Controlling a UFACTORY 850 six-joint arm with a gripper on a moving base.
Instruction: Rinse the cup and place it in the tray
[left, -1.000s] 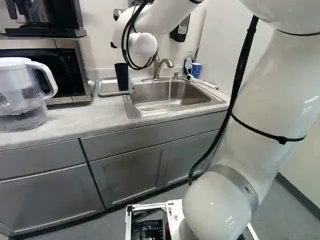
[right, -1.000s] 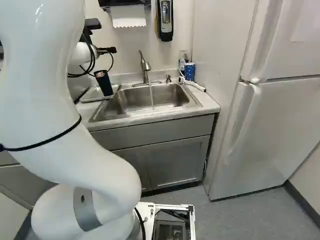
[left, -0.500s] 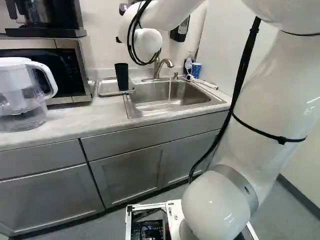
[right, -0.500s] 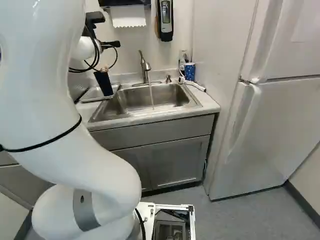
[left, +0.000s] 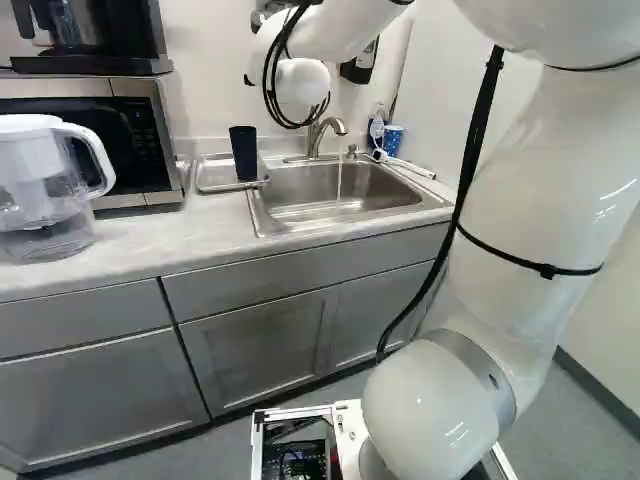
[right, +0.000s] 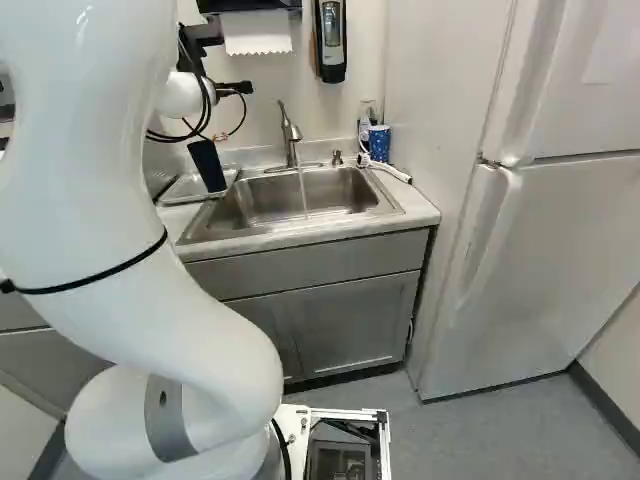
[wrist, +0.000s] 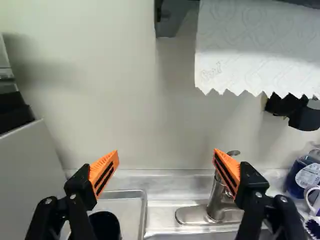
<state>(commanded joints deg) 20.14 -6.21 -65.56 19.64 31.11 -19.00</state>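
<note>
My tool (wrist: 166, 155) is spread wide, gripping nothing; the cup (left: 244, 153) stands in the tray (left: 214, 174). I should draw back smoothly — fingers kept apart, clear of cup and faucet (wrist: 216, 200) — so neither gets knocked.

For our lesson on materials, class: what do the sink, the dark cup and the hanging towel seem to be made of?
Sink: brushed metal, likely stainless steel, by its soft grey shine.
Dark cup: probably smooth plastic, by its even, dull surface; coated metal possible.
Hanging towel: paper, matt white, by its embossed pattern and zigzag edge.
</note>
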